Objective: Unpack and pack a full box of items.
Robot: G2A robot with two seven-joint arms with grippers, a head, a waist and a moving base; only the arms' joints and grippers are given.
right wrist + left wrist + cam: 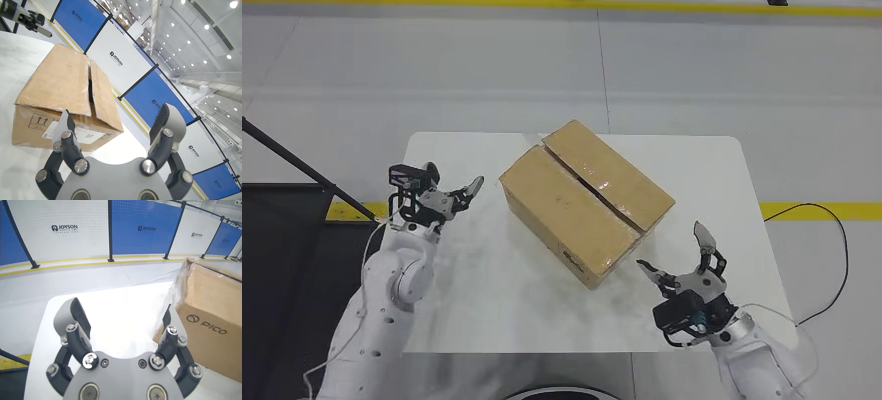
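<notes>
Right arm (742,350): standing at the near edge of the counter (492,300), at about 5 o'clock from the counter's middle.
Right jaws: hanging released, spread wide, grasping nothing; pointing toward 11 o'clock; sitting just beside the near end of the box (585,200), apart from it in the top view.
Left arm (392,280): standing over the counter's 9 o'clock edge.
Left jaws: hanging released, spread wide, grasping nothing; pointing toward 1 o'clock; sitting just beside the box's 9 o'clock corner, not touching it.
Box position: a brown cardboard carton resting flat on the counter around its middle, reaching toward the far edge, between the two arms, turned askew to the counter's edges.
Box top (56,85): both flaps lying down; the seam between them running from about 10 o'clock to 4 o'clock, showing a narrow dark gap.
Box tape (175,289): clear tape clinging to the surfaces, with a loose, crumpled strip hanging at the corner facing the left jaws.
Box end face: a white label (75,133) and upward-arrow marks showing on the face toward the right arm.
Box contents: cannot tell; the flaps are covering the inside.
Floor beyond the counter: a black cable (832,270) lying at 3 o'clock, crossing a yellow line (812,210).
Far background: blue and white fence panels (141,228) standing behind another yellow floor line.
</notes>
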